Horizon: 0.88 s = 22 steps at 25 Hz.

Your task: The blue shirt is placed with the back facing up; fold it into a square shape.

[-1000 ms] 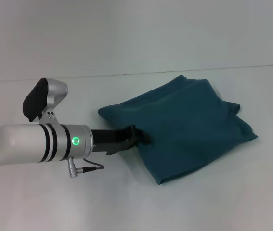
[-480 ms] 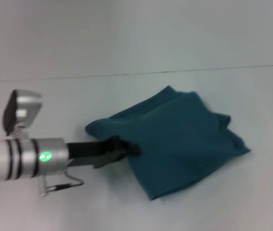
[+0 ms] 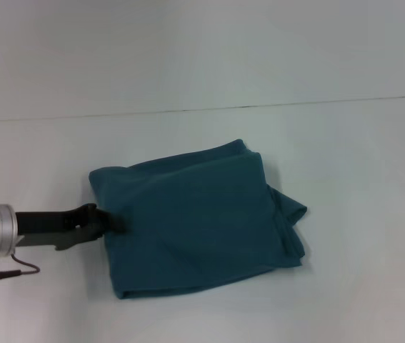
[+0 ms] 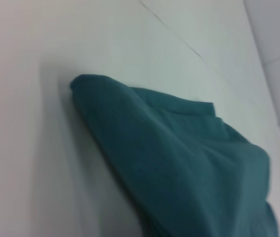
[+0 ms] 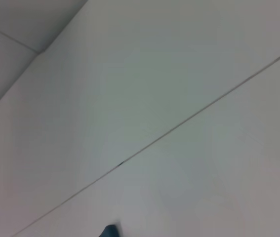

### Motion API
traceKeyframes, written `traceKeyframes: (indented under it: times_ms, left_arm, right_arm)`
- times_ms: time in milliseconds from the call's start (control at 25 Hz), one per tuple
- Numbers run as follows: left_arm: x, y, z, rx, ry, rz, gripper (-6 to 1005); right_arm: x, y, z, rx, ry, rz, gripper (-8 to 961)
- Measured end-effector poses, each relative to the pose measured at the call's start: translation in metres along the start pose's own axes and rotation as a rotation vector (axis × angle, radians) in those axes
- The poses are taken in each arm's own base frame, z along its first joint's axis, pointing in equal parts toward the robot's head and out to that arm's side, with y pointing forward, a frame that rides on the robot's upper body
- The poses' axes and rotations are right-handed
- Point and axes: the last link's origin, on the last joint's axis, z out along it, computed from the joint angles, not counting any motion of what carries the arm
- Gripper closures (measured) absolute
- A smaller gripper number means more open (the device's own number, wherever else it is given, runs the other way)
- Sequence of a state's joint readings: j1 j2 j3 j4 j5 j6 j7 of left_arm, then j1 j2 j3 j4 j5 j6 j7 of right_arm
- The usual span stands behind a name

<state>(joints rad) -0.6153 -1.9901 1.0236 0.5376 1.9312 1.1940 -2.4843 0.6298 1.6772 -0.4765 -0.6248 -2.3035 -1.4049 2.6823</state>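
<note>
Head view shows the blue shirt (image 3: 195,221) lying on the white table (image 3: 345,143), already folded down to a rough rectangle that sits a little skewed, with a loose flap or sleeve poking out at the side farthest from the left gripper (image 3: 109,221). That gripper reaches in low along the table and its dark fingers (image 3: 91,218) look pinched together on the shirt's near-left edge, about halfway along that side. The left wrist camera sees the same bundle (image 4: 179,158) rising in a soft hump, layers stacked, one corner rounded rather than crisp. The right gripper is not in sight in any view, so whether its fingers are spread or pressed together I cannot tell

My reading is that the folding is mostly done and this is the squaring-up stage: positioning the bundle by its edge. The next move probably calls for letting go cleanly without lifting the top layer, then tucking in that stray flap
</note>
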Motion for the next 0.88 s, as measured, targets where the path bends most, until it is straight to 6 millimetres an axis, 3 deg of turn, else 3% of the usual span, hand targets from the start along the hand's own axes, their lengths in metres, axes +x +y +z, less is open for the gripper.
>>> traceKeyframes:
  times_ms: [400,680,880]
  left_arm:
    - [0.012,-0.001,-0.001,0.089,-0.018,0.099,898]
    - [0.022,-0.006,-0.036,0.041,0.144,0.053,841]
    - [0.008,-0.007,-0.042,-0.084,0.208,-0.069,646]
  right_arm:
    - [0.004,0.004,0.005,-0.018,0.022,-0.010,26]
    - [0.006,0.004,0.005,-0.024,0.029,-0.014,26]
    - [0.009,0.004,0.007,-0.026,0.035,-0.012,26]
